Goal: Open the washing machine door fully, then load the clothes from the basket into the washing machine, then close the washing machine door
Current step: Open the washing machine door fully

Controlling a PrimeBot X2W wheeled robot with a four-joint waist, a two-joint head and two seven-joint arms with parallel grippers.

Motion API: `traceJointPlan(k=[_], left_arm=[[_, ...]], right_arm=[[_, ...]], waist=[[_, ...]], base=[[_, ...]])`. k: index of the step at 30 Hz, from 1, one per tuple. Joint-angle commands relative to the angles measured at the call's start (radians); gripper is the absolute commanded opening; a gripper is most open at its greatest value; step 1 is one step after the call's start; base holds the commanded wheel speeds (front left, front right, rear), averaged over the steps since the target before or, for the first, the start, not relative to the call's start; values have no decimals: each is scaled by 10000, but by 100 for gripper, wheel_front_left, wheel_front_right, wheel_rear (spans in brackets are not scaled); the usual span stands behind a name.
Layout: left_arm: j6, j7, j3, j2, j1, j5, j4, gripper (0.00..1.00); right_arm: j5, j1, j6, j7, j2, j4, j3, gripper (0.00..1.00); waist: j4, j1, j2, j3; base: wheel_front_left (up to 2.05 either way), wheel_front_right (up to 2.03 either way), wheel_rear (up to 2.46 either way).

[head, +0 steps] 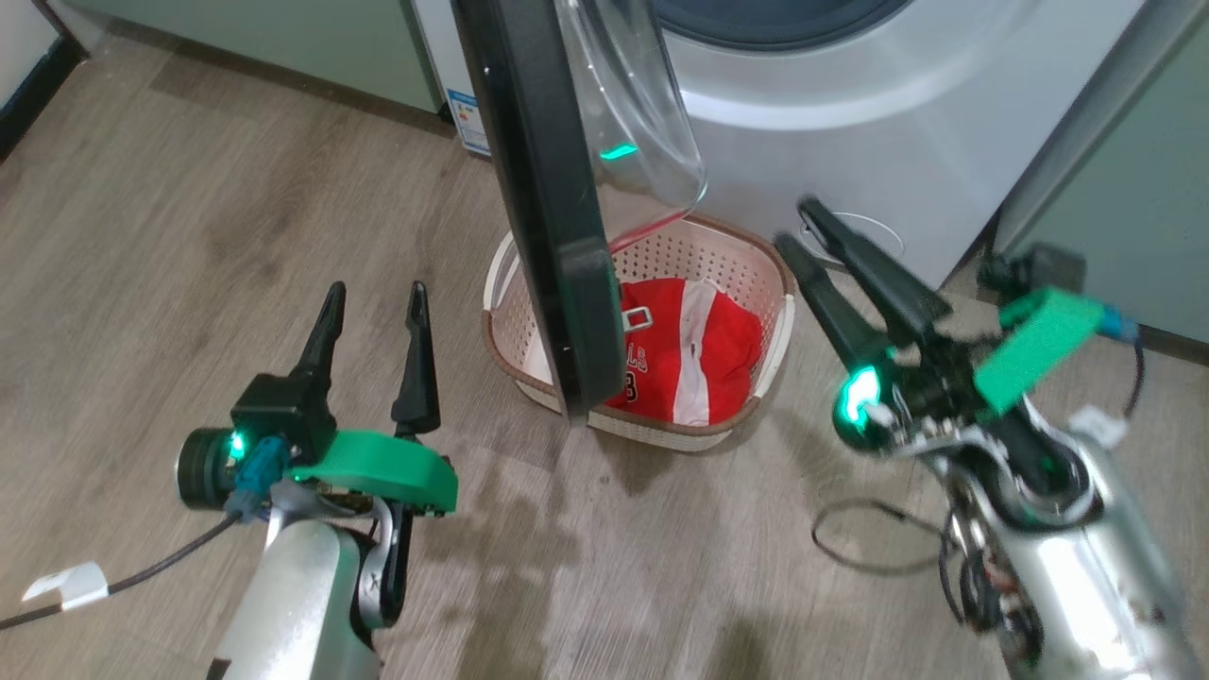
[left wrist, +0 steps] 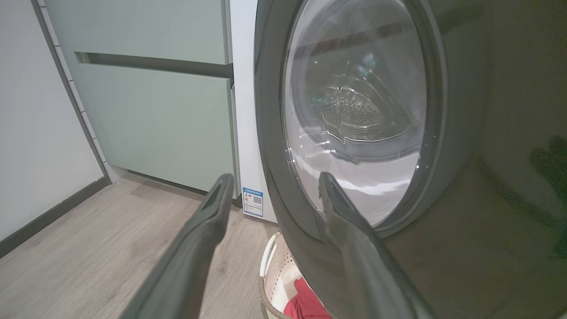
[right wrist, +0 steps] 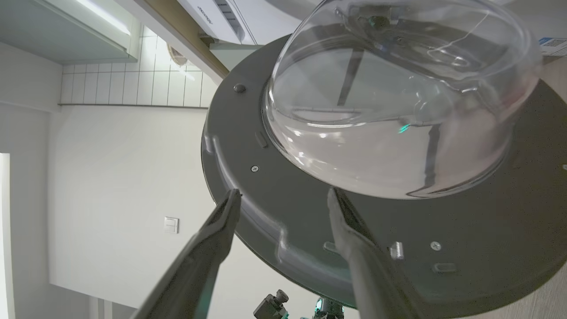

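Your left fingers and right fingers spread wide, empty; between them the glossy black-rimmed door overhangs the perforated cream basket.

I log a grey-brown wood-plank floor and pale green cabinets with a dark recessed gap between two fronts. A plain white wall meets the floor at a dark baseboard. On the right wrist view I note small white wall tiles, a white light switch and a lit strip under an upper cabinet.
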Motion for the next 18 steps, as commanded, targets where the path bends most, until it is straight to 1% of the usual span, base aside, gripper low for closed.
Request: traceJointPlan(k=[1, 3, 6, 10, 11, 15, 18], left_arm=[[25, -97, 351, 157, -122, -85, -311, 100], [35, -95, 358, 184, -82, -110, -311, 100], [41, -84, 392, 216, -43, -181, -337, 100], [59, -74, 416, 323, -20, -187, -346, 100], [70, -69, 426, 350, -11, -189, -354, 100], [137, -47, 485, 436, 43, -213, -410, 100], [169, -2, 525, 486, 69, -259, -457, 100]], right_arm=[[-161, 348, 8, -264, 6, -743, -12, 100], [-322, 953, 8, -560, -19, -1215, -175, 100], [-994, 1765, 8, -1095, -172, -1744, -263, 100], [-1839, 2595, 8, -1961, -164, -2190, -408, 100], [-1866, 2760, 8, -2210, -52, -2279, -510, 100], [-2337, 3061, 8, -3051, 108, -2649, -835, 100], [-3177, 3026, 8, -3812, 84, -2932, -1045, 100]], waist=[[-68, 1, -1, -32], [-119, 1, -1, -71], [-185, 1, -1, -83], [-264, 1, -1, -123], [-286, 1, -1, -138], [-389, 1, -1, -176], [-435, 1, -1, -202]], base=[[0, 0, 0], [0, 0, 0], [0, 0, 0], [0, 0, 0], [0, 0, 0], [0, 0, 0], [0, 0, 0]])
